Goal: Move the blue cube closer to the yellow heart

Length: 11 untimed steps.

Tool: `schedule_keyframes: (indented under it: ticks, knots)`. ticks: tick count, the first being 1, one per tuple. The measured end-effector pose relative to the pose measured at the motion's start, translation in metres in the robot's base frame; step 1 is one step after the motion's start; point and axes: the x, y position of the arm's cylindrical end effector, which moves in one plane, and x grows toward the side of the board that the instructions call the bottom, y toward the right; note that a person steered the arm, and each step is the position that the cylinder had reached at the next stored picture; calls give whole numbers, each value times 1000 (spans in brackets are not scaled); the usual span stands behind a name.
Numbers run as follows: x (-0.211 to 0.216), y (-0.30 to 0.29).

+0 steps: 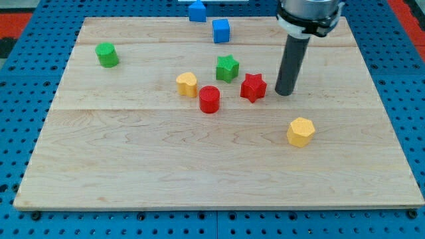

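- Biggest thing here is the wooden board [212, 166], pale planks sitting on a blue pegboard [20, 133] that frames it on all sides.
- Next is my arm's dark rod coming down from the view's top right, and my tip [285, 93] is planted on the board just to the right of the red star [253, 87], close but I can't tell if it's touching.
- No jaws on this rig, just the plain rod, so nothing is open, closed or holding anything.
- Yellow hexagon [301, 131] sits alone toward the view's lower right, well below my tip.
- Blue cube [221, 30] is up near the board's top edge, well apart from my tip and off to its upper left.
- Another blue block [197, 10] sits just above it, at or past the top edge; shape's hard to call.
- Yellow heart [187, 84] is mid-board, just left of the red cylinder [209, 99].
- Green star [227, 68] is between the blue cube and the red star.
- Green cylinder [107, 54] is off by itself at the upper left.
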Motion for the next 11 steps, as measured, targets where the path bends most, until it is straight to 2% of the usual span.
schedule_keyframes:
  ticks: [1, 2, 3, 4, 5, 6, 7, 9, 10, 11]
  knots:
    - [-1, -50]
    - [-14, -36]
    - [-96, 35]
    - [-169, 1]
    - [-207, -31]
    - [-189, -98]
    - [-153, -158]
    - [-91, -173]
    - [-98, -178]
    - [-141, -235]
